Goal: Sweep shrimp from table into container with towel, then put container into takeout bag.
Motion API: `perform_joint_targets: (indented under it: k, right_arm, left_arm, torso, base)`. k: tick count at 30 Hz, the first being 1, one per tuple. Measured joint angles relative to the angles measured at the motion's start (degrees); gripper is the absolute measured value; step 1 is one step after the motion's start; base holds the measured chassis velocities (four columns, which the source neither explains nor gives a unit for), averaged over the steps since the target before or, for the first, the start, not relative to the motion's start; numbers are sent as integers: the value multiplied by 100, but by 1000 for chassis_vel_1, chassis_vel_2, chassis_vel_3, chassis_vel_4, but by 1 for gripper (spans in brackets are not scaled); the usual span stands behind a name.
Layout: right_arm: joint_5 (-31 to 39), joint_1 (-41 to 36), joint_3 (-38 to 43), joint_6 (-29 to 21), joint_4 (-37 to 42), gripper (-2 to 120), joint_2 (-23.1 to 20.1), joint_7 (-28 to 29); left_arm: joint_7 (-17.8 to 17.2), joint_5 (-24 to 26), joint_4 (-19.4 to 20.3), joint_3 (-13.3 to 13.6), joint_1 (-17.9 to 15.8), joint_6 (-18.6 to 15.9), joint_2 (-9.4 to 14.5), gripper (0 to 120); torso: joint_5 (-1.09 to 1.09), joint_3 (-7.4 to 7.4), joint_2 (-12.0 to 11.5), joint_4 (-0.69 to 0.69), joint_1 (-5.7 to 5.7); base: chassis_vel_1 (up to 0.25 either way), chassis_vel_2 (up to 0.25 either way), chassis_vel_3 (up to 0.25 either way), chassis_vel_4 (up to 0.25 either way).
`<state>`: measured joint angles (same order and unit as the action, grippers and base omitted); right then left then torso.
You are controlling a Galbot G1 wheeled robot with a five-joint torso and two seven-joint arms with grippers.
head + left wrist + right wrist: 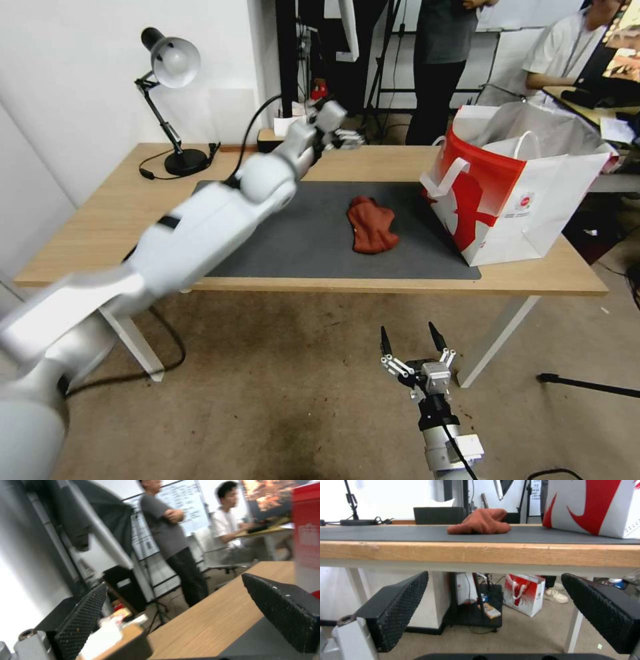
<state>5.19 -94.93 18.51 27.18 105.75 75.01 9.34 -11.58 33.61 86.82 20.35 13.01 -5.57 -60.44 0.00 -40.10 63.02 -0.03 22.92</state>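
Observation:
The rust-red towel [371,225] lies crumpled on the dark grey mat [313,247] in the middle of the table [100,220]. To its right stands the red-and-white takeout bag [513,193], mouth open. My left gripper [341,132] hovers open over the table's back edge, well behind the towel; its fingers [83,620] are spread wide with nothing between them. Below the table's front edge, above the floor, my right gripper [413,343] is open and empty. It faces the towel [480,522] and the bag [596,505]. The shrimp and the container are out of view.
A black desk lamp [173,67] stands at the table's back left, its cord along the wood. A smaller red-and-white bag [523,592] and a black stand sit on the floor behind the table. People stand and sit behind the table.

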Motion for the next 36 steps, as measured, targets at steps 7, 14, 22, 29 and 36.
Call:
perform_joint_targets:
  k: [7,14,22,29,36]
  right_arm:
    - [38,-26,18,0,108,100,-36,0]
    - [39,-110,35,6,261,100,-79,-17]
    - [39,-324,110,80,493,100,-88,-51]
    - [8,-575,156,178,840,100,-79,-96]
    - [63,-434,137,107,704,100,-118,-85]
  left_arm:
    - [-156,-396,966,-1045,1634,-133,506,100]
    - [-13,-745,1787,-2164,3050,-43,814,100]
    - [303,-1485,2517,-3765,5525,581,424,100]
    - [658,-1983,2917,-4842,7567,1367,-152,100]
    - [839,-2280,2771,-5295,8252,2204,-741,100]
  torso:
    - [-2,0,1,4,-1]
    - [-3,0,1,2,-1]
    - [-6,0,0,5,-1]
    - [2,2,2,6,-4]
    - [2,0,0,2,0]
  base:
    - [0,0,0,0]
    - [0,0,0,0]
    - [0,0,0,0]
    - [0,0,0,0]
    - [0,0,0,0]
